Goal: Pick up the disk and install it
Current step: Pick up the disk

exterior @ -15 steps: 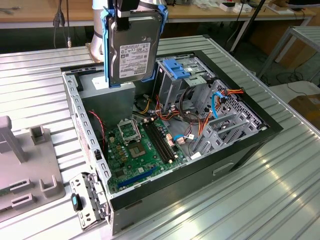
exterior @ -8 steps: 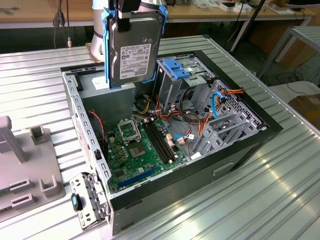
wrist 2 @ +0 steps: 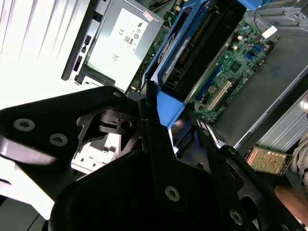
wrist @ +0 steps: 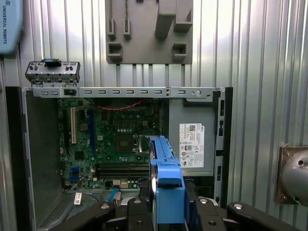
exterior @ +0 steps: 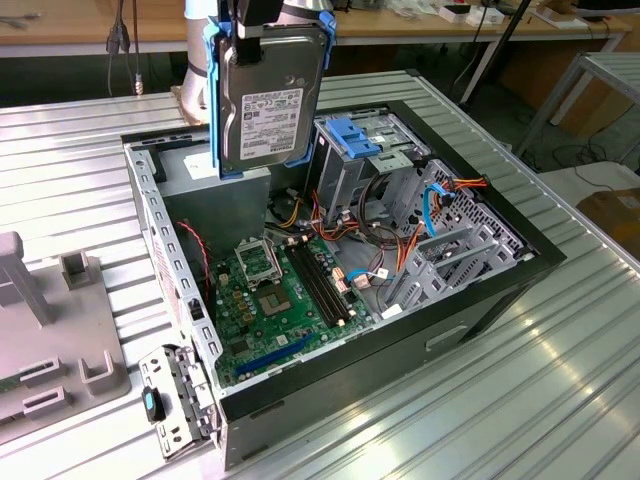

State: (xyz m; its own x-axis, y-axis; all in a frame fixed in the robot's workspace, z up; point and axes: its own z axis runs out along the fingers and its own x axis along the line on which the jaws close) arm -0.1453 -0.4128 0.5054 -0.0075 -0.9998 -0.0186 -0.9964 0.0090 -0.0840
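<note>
1. Pick-up looks done. The pincer (exterior: 256, 22) is pinching the upper end of the disk (exterior: 270, 95), which hangs upright with its white label facing the exterior camera and touches nothing else.
2. The disk hangs above the open computer case (exterior: 470, 320), over the case's far end and clear of its rim.
3. In the first wrist view the disk's blue rail (wrist: 166, 175) shows edge-on between the black fingers (wrist: 132, 209), above the power supply (wrist: 191, 144) inside the case.
4. Installing is left, as I judge it. The blue-topped drive cage (exterior: 352, 140) inside the case sits lower than the disk and apart from it, and the disk is not in it.
5. The motherboard (exterior: 290, 290) lies exposed on the case floor, and the case rests on the ribbed metal worktop (exterior: 520, 420).
</note>
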